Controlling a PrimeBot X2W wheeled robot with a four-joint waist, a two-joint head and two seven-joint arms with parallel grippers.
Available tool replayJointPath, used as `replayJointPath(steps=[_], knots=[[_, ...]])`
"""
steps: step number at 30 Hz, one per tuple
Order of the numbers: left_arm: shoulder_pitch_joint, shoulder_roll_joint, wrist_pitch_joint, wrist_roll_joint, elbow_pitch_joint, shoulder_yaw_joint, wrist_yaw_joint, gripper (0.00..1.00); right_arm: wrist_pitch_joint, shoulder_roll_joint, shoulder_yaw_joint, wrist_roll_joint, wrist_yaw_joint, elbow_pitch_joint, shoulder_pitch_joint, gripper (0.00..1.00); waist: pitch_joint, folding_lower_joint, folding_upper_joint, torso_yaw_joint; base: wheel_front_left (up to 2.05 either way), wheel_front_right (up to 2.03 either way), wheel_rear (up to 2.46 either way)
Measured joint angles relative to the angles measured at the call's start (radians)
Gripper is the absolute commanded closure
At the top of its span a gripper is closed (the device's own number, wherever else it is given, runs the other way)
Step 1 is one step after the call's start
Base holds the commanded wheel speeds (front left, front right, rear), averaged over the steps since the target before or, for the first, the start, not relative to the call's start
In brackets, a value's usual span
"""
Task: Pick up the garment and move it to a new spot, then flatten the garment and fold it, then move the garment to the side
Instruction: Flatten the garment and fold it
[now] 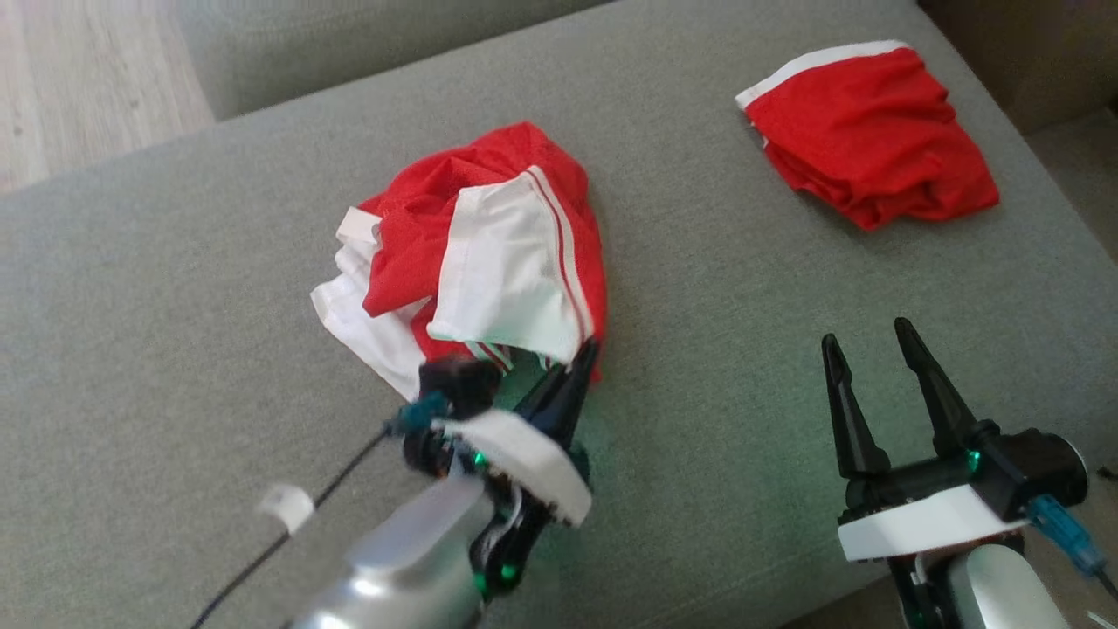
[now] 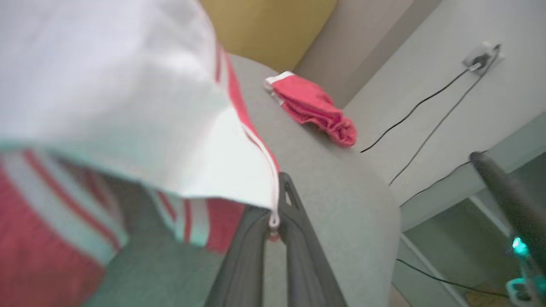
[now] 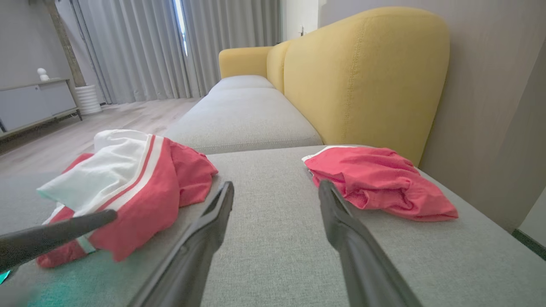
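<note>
A crumpled red and white garment (image 1: 489,253) lies in the middle of the grey sofa seat (image 1: 175,306). My left gripper (image 1: 583,351) is shut on the garment's near right corner, where the white panel meets the red stripes. The left wrist view shows the cloth's hem (image 2: 128,85) pinched between the dark fingers (image 2: 298,238) of that gripper (image 2: 275,204). To the right, my right gripper (image 1: 866,334) stands open and holds nothing. In the right wrist view its fingers (image 3: 204,238) hover over bare seat, with the garment (image 3: 128,179) at left.
A second red garment (image 1: 873,131) with a white band lies folded at the seat's far right, also seen as a red bundle (image 3: 375,183) beside the yellow backrest (image 3: 362,76). Wooden floor (image 1: 70,70) lies beyond the seat's far left edge. Cables (image 2: 418,106) run along the wall.
</note>
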Motion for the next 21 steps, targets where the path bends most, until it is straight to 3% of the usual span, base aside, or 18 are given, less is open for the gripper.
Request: replayJointPath(steps=[6, 15, 18, 21], knots=[[-0.261, -0.001, 0.050, -0.081, -0.026, 0.003, -0.025, 1.00, 0.000, 0.018, 0.001, 0.000, 0.000, 0.000, 0.003, 0.00, -0.058, 0.0000, 0.0000, -0.011, 0.00, 0.00, 0.00], [-0.764, 0.040, 0.009, -0.108, 0.044, 0.178, -0.026, 1.00, 0.000, 0.031, 0.017, 0.000, 0.000, -0.001, 0.051, 0.00, -0.126, -0.0001, 0.0000, -0.041, 0.00, 0.00, 0.00], [-0.839, 0.070, -0.005, -0.127, 0.052, 0.227, -0.026, 1.00, 0.000, 0.036, -0.002, 0.000, 0.000, -0.009, 0.058, 0.00, -0.127, 0.0001, 0.0000, -0.027, 0.00, 0.00, 0.00], [-0.792, 0.120, -0.014, -0.145, 0.051, 0.236, -0.026, 1.00, 0.000, 0.041, -0.029, -0.005, 0.000, -0.023, 0.061, 0.00, -0.129, 0.0000, 0.0000, -0.001, 0.00, 0.00, 0.00]])
